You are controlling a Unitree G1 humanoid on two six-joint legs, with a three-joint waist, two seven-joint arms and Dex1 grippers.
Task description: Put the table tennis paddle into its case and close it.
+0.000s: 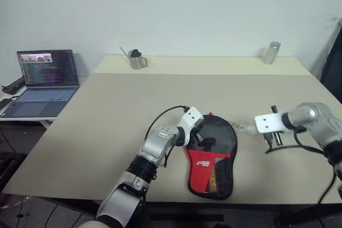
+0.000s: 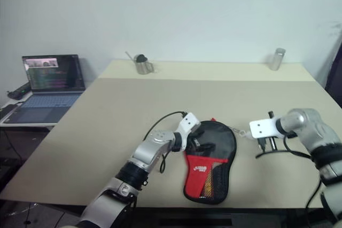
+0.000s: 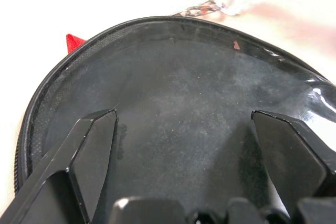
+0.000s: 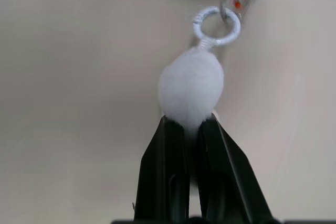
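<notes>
— Where's the case (image 1: 212, 156) from where you stand?

— Flat on the beige table (image 1: 107, 116), near the front edge, about the middle. Round black end points away from the robot, the red panel with the white logo sits nearer the edge, and a bit of mesh shows beside the red.

— And the table tennis paddle?

— I can't pick it out. The case looks zipped round its black end and lies fairly flat, so I can't tell whether it is inside.

— What are the 2 grippers doing?

— The left gripper (image 1: 202, 137) is over the black upper part of the case, its 2 fingers (image 3: 92, 156) spread wide, resting on or just above the shiny black face with nothing between them. I can't say for sure whether they touch it.

— The right one?

— The right gripper (image 4: 191, 124) is out to the right of the case, fingers pinched tight on a small white fluffy ball (image 4: 191, 85). That ball hangs on a white ring joined to a short chain (image 1: 239, 127) running back to the case's far right edge.

— Anything else on the table?

— A metal cup (image 1: 138, 60) with something dark on top at the back, a steel tumbler (image 1: 271, 53) at the far right corner. An open laptop (image 1: 43, 81) sits on a lower desk to the left.
</notes>
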